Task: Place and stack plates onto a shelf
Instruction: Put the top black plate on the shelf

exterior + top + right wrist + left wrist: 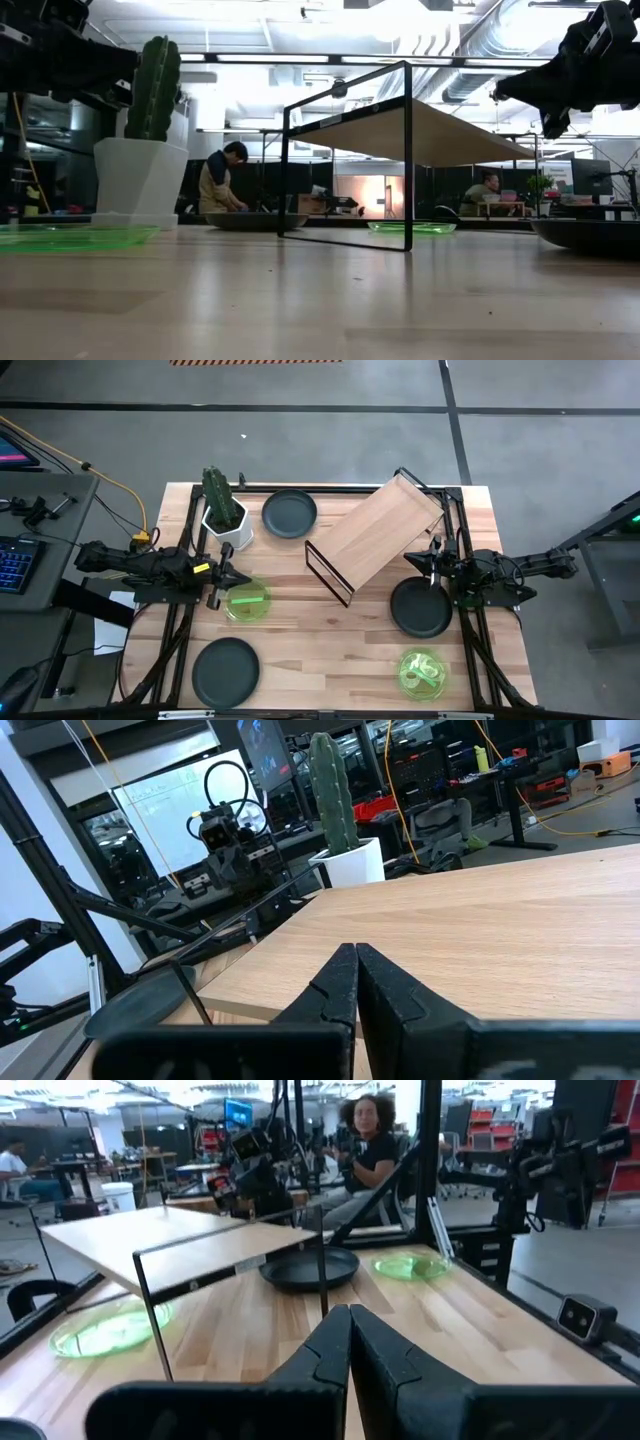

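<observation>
Green plate lies just beside the closed left end effector, untouched.

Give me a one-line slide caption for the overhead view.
Five plates lie around the empty shelf; left claw beside a green plate, right claw above a dark plate.

From directly overhead I see the whole counter; my low camera sits at counter level, facing the room. Each wrist camera peers past its own jaws. All four views share the shelf.
</observation>
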